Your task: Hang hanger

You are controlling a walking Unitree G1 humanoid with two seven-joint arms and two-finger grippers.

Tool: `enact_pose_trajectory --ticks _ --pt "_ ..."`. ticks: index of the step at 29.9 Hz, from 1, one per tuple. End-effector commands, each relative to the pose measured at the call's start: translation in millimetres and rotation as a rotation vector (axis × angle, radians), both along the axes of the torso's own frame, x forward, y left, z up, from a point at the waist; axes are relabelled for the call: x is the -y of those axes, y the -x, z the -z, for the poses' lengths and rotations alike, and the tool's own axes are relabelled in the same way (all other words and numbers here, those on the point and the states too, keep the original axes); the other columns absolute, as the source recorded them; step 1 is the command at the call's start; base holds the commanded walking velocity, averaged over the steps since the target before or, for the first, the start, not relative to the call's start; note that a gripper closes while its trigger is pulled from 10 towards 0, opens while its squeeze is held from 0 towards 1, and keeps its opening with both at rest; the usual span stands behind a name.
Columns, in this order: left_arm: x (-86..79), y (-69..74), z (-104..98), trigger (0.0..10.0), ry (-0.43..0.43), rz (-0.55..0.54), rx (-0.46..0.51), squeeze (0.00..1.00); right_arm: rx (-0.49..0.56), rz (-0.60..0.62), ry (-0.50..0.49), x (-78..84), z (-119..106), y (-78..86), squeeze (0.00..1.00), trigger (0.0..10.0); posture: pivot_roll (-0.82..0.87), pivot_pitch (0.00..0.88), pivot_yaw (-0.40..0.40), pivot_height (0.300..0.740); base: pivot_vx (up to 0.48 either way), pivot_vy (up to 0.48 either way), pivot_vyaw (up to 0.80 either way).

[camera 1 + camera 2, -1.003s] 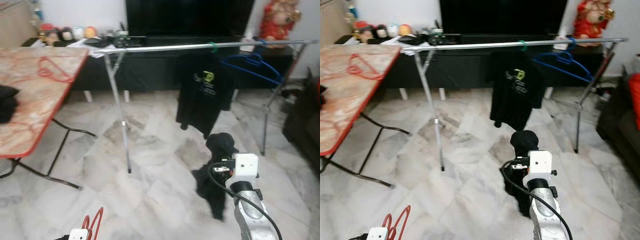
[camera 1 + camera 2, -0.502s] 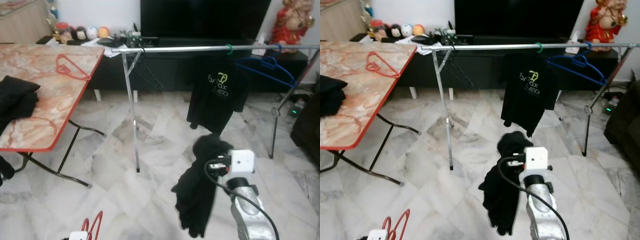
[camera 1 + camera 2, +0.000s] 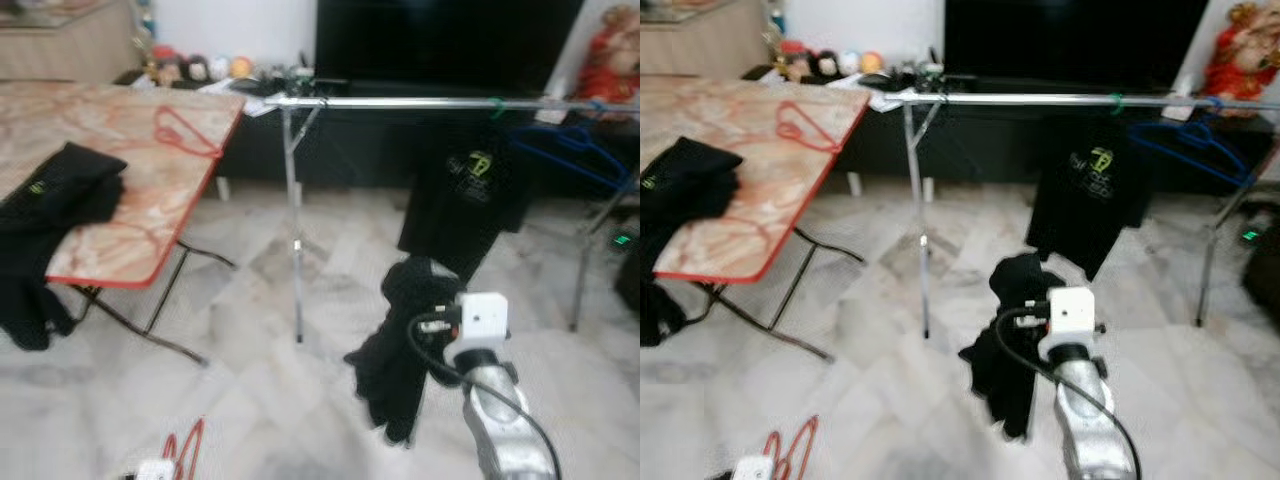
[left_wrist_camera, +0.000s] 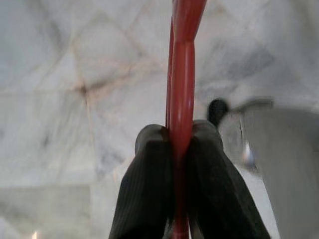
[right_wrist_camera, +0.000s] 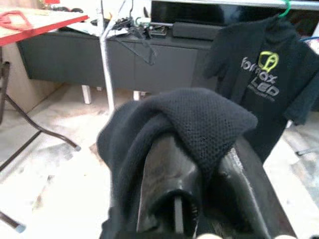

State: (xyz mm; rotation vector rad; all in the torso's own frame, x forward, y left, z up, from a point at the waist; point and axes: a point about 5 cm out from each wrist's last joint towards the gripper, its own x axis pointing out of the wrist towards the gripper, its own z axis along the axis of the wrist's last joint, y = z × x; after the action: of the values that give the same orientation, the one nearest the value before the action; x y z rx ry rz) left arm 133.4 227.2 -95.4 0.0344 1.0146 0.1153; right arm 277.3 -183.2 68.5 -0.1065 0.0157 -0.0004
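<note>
My left gripper (image 4: 180, 137) is shut on a red hanger (image 4: 183, 74), held low over the marble floor; the same red hanger (image 3: 186, 447) shows at the bottom left of the left eye view. My right gripper (image 5: 209, 167) is shut on a black garment (image 5: 174, 122), which drapes over its fingers and hangs down in front of me (image 3: 400, 345). Ahead stands a metal clothes rail (image 3: 400, 103). On it hang a black T-shirt (image 3: 472, 195) on a green hanger and a bare blue hanger (image 3: 575, 150).
A folding table (image 3: 110, 150) with a red edge stands on my left, carrying another red hanger (image 3: 185, 130) and black clothes (image 3: 62, 185) that spill over its edge. A dark TV cabinet (image 3: 370, 150) and television stand behind the rail. The rail's leg (image 3: 295, 240) stands mid-floor.
The camera has swung left, so the table and its black clothes show more and the rail sits further right. Both grippers keep their hold.
</note>
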Motion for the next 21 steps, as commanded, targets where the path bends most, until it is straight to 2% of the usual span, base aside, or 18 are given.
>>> enact_pose_trajectory --ticks 1,21 --pt "-5.7 -2.5 -2.0 10.0 -0.012 -0.012 0.002 0.0 0.032 -0.002 -0.016 -2.2 -6.4 -2.4 0.0 10.0 0.0 0.0 -0.021 0.74 0.0 0.349 0.0" --pt "-5.8 1.1 -0.8 10.0 -0.01 -0.008 -0.006 0.0 0.031 -0.001 -0.019 -4.6 -5.8 -5.1 0.0 10.0 -0.01 0.0 -0.021 0.74 0.0 0.336 0.0"
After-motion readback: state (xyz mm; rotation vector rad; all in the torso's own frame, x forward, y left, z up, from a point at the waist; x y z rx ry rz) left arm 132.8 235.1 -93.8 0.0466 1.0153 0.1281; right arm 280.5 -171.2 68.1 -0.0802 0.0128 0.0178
